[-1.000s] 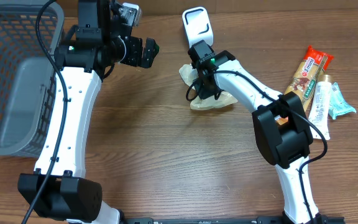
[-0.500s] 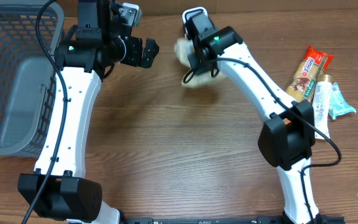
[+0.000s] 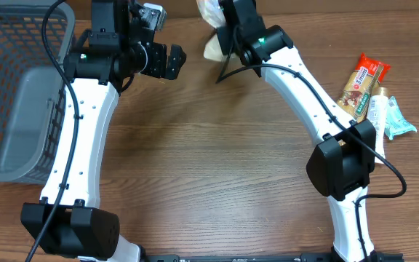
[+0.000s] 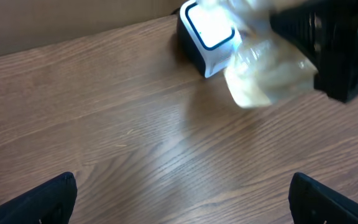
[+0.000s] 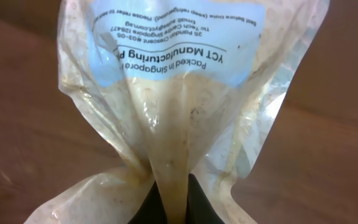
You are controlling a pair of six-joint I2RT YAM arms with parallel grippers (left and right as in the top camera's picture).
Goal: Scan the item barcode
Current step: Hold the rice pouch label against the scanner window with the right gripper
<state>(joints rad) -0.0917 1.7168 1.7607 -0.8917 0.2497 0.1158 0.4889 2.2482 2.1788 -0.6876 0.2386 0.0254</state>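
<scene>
The item is a clear plastic bag [image 5: 179, 93] of pale food with a blue printed label. My right gripper [image 5: 174, 193] is shut on a pinched fold of it. From overhead the bag [image 3: 209, 29] hangs in the right gripper [image 3: 228, 35] at the table's far edge, covering the scanner. The left wrist view shows the white scanner [image 4: 205, 31] with the blurred bag [image 4: 266, 74] just in front of its window. No barcode is readable. My left gripper [image 3: 172, 62] hovers left of the bag, open and holding nothing [image 4: 182, 196].
A grey mesh basket [image 3: 6, 87] stands at the left edge. At the right edge lie a snack bar [image 3: 362, 81], a white tube [image 3: 375, 118] and a light blue packet [image 3: 398, 122].
The right gripper closed on the bag, lifted it off the table and carried it back over the scanner. The left arm stayed still.
</scene>
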